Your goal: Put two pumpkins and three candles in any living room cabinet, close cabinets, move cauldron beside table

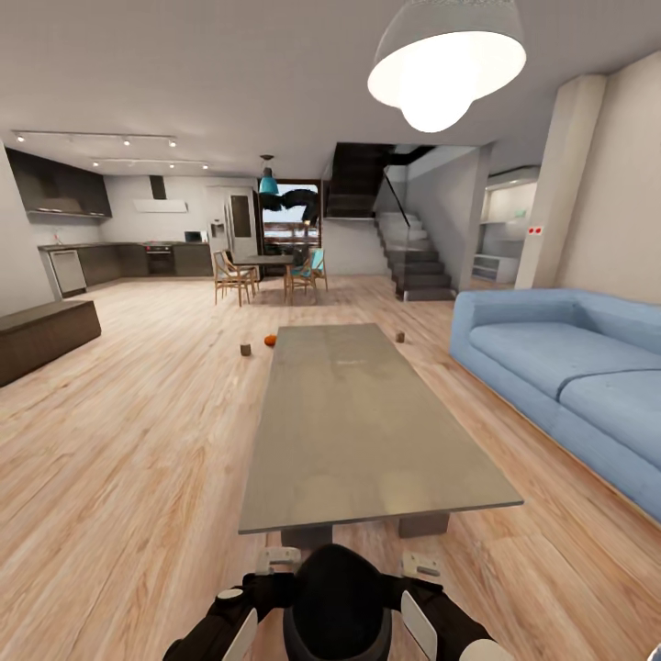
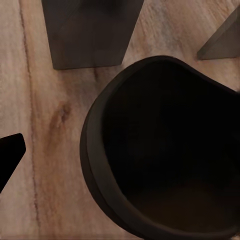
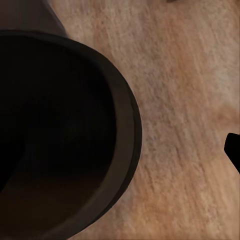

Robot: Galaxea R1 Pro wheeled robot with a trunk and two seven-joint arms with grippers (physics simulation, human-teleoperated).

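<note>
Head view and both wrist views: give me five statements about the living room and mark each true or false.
1. A pumpkin lies on the floor beyond the table's far end. True.
2. The sofa is red. False: it is blue.
3. The cauldron sits on the tabletop. False: it stands on the wooden floor beside the table's legs.
4. The cabinet stands at the left of the room. True.
5. The ceiling lamp is off. False: it glows.
</note>
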